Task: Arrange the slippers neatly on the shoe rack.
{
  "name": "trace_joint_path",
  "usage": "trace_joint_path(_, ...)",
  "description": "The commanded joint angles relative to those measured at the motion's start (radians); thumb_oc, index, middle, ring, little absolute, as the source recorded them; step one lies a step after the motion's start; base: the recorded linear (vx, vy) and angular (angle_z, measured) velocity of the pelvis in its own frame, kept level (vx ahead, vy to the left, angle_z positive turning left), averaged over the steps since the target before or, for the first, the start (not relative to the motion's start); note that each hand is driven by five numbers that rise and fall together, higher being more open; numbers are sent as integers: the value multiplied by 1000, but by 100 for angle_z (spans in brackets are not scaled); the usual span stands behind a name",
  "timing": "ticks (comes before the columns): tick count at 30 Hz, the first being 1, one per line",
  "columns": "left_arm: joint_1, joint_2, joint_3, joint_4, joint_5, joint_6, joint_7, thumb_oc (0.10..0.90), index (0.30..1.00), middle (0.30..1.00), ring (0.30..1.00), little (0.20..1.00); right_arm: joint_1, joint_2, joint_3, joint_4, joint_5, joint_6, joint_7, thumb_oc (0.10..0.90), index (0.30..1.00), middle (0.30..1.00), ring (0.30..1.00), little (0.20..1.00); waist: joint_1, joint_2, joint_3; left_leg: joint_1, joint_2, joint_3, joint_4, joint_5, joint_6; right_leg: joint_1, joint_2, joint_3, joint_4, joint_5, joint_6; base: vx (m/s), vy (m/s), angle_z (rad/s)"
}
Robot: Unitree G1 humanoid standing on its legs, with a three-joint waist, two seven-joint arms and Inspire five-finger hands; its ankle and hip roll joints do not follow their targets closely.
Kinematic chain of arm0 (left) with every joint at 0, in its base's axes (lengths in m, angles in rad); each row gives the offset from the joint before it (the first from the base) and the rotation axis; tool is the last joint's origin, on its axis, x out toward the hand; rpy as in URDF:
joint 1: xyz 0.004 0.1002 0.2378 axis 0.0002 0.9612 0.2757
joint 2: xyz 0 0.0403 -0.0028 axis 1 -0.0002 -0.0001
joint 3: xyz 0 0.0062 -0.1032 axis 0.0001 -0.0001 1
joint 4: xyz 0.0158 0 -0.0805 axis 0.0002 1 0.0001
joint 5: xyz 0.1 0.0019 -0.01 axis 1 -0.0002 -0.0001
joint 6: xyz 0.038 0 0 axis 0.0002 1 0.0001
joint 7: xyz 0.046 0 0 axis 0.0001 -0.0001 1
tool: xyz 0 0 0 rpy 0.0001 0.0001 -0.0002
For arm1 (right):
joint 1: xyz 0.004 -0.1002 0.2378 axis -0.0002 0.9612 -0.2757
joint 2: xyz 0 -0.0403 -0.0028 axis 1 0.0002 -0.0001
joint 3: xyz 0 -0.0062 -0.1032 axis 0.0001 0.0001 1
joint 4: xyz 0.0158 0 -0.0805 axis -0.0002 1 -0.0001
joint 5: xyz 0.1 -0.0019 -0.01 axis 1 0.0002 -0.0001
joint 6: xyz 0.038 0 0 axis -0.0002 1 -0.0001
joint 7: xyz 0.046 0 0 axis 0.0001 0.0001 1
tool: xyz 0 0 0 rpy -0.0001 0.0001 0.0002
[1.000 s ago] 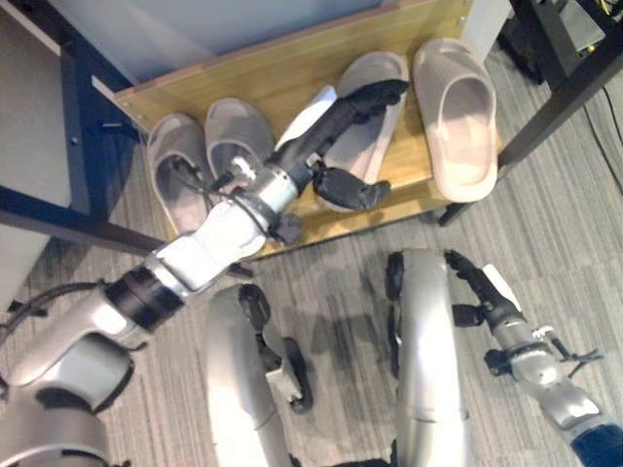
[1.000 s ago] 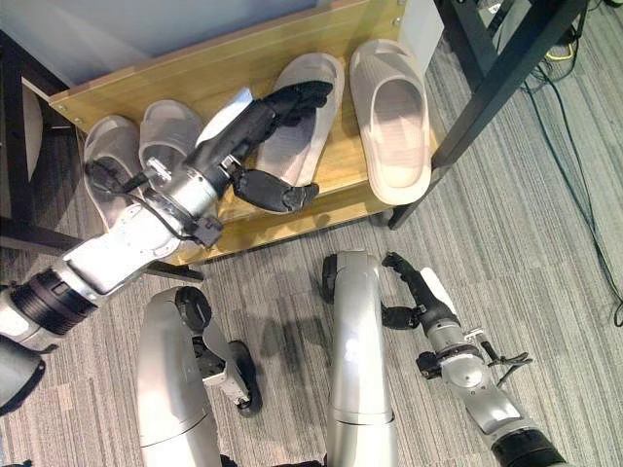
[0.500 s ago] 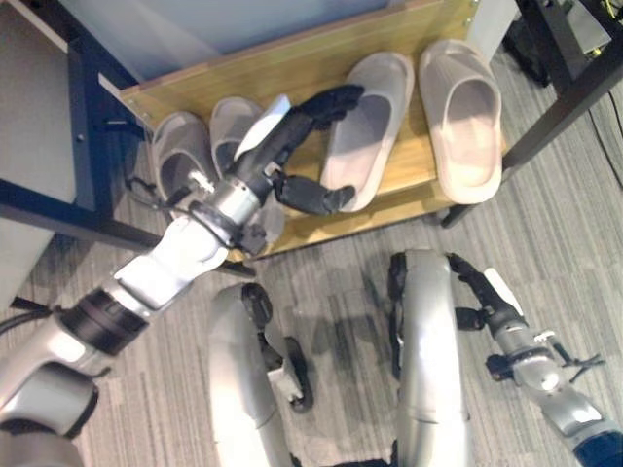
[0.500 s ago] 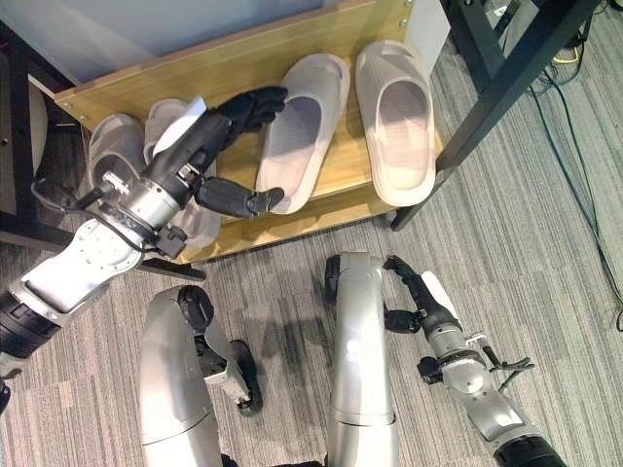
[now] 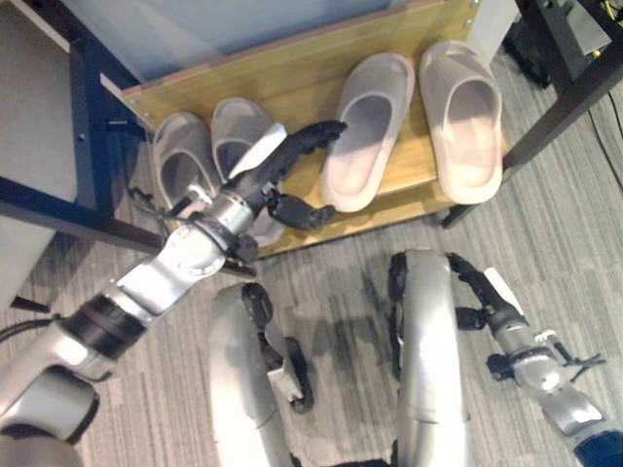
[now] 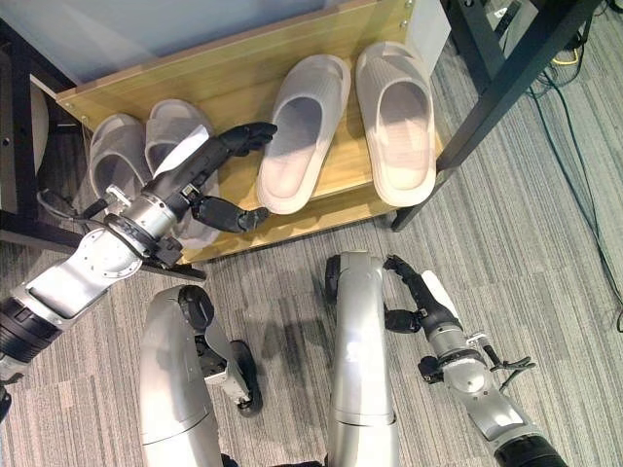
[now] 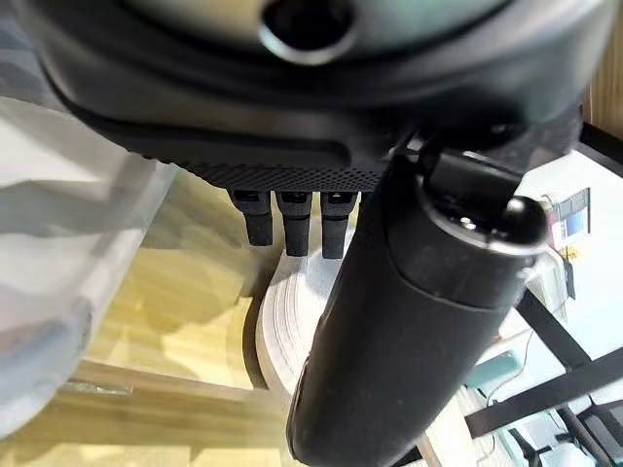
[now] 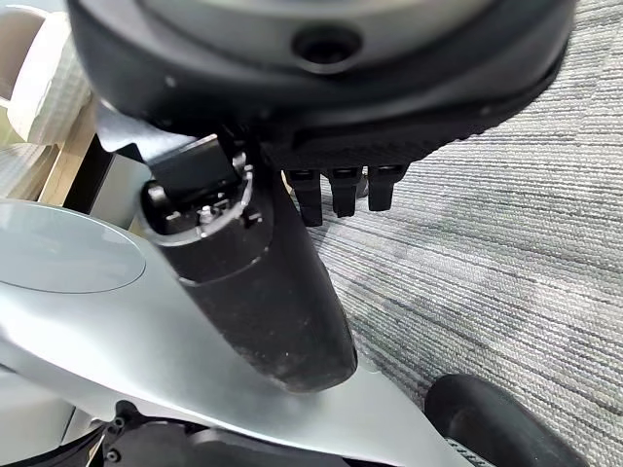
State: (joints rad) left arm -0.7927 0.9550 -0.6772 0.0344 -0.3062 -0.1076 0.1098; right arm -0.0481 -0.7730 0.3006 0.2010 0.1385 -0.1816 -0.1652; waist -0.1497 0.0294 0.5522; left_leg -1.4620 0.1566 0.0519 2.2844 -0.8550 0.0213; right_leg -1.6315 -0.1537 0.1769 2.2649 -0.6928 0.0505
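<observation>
Looked like the tidying step, with all four slippers already up on the wooden shoe rack (image 5: 292,78). Had a small grey pair on the left side of the shelf: the outer grey slipper (image 5: 178,167) and the inner grey slipper (image 5: 237,126), side by side and touching. Had a bigger pale pair on the right: the tilted pale slipper (image 5: 362,128), with its heel swung toward the grey pair and out by the front edge, and the straight pale slipper (image 5: 461,122) just beside it. Left hand (image 5: 282,167) hung over the shelf between the two pairs, fingers stretched out straight toward the tilted pale slipper, thumb sticking out below, nothing held. Fingertips sat just beside that slipper's near edge; could not tell if touching. Partly covered the inner grey slipper from above. In the left wrist view, showed the straight fingers (image 7: 292,222) above the slipper's pale rounded edge. Right hand (image 6: 421,292) hung low by the floor (image 6: 545,224), well apart from the rack, fingers loose and holding nothing. Next move probably called for a soft push on the tilted slipper's heel to turn it straight, in line with its partner, without bumping the grey ones
</observation>
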Motion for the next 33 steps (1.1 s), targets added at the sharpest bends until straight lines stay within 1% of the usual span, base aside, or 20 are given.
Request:
trace_joint_path(1, -91, -24, 64, -94, 11, -54, 1, 800, 900, 900, 900, 900, -62, -24, -39, -136, 7, -73, 16, 800, 900, 900, 900, 900, 18, -22, -32, -108, -35, -32, -73, 58, -15, 61, -42, 82, -16, -76, -31, 0, 0, 0)
trace_joint_path(7, -83, -41, 50, -131, 7, -49, -25, 800, 900, 900, 900, 900, -62, -26, -41, -139, 14, -72, 28, 800, 900, 900, 900, 900, 15, -24, -32, -108, -39, -29, -73, 57, -15, 61, -40, 87, -12, -78, -32, 0, 0, 0)
trace_joint_path(11, -74, -73, 50, -142, 4, -45, -29, 800, 900, 900, 900, 900, -64, -24, -38, -138, 11, -69, 29, 800, 900, 900, 900, 900, 14, -25, -32, -108, -40, -29, -73, 57, -14, 61, -40, 86, -13, -78, -32, 0, 0, 0)
trace_joint_path(16, -121, -144, 33, -119, -6, -49, -8, 800, 900, 900, 900, 900, -71, -20, -15, -138, 6, -69, 26, 800, 900, 900, 900, 900, 5, -32, -32, -108, -40, -25, -72, 59, -17, 61, -40, 88, -14, -78, -32, 0, 0, 0)
trace_joint_path(18, -132, -155, 27, -109, -7, -51, -2, 800, 900, 900, 900, 900, -72, -21, -13, -139, 5, -70, 24, 800, 900, 900, 900, 900, 4, -33, -32, -108, -41, -25, -72, 60, -17, 61, -42, 89, -14, -78, -33, 0, 0, 0)
trace_joint_path(22, -169, -213, 16, -63, -26, -61, 33, 800, 900, 900, 900, 900, -83, -17, 3, -136, 0, -73, 9, 800, 900, 900, 900, 900, 0, -36, -32, -108, -41, -22, -74, 64, -19, 61, -44, 89, -15, -77, -34, 0, 0, 0)
trace_joint_path(24, -175, -229, 14, -47, -33, -65, 45, 800, 900, 900, 900, 900, -86, -18, 10, -135, -1, -73, 2, 800, 900, 900, 900, 900, 0, -36, -32, -108, -42, -22, -75, 65, -20, 61, -44, 88, -16, -76, -34, 0, 0, 0)
trace_joint_path(27, -177, -235, 18, -38, -36, -69, 57, 800, 900, 900, 900, 900, -86, -18, 12, -134, -3, -73, -3, 800, 900, 900, 900, 900, 0, -35, -32, -108, -42, -22, -78, 67, -21, 61, -45, 87, -16, -76, -35, 0, 0, 0)
trace_joint_path(28, -167, -233, 17, -38, -41, -72, 61, 800, 900, 900, 900, 900, -75, -16, 18, -132, -4, -73, -5, 800, 900, 900, 900, 900, 2, -36, -32, -108, -36, -25, -71, 75, -22, 61, -43, 83, -7, -71, -38, 0, 0, 0)
trace_joint_path(30, -175, -223, 25, -40, -42, -76, 66, 800, 900, 900, 900, 900, -81, -17, 11, -134, -5, -74, -8, 800, 900, 900, 900, 900, 3, -34, -32, -108, -43, -24, -80, 69, -21, 61, -45, 84, -17, -77, -36, 0, 0, 0)
trace_joint_path(31, -172, -215, 30, -43, -44, -79, 69, 800, 900, 900, 900, 900, -77, -18, 10, -135, -6, -75, -9, 800, 900, 900, 900, 900, 5, -33, -32, -108, -42, -26, -80, 69, -22, 61, -43, 83, -16, -76, -37, 0, 0, 0)
trace_joint_path(33, -152, -174, 57, -69, -46, -94, 83, 800, 900, 900, 900, 900, -57, -18, 0, -138, -9, -79, -12, 800, 900, 900, 900, 900, 15, -27, -32, -108, -37, -32, -73, 74, -23, 61, -41, 77, -7, -71, -41, 0, 0, 0)
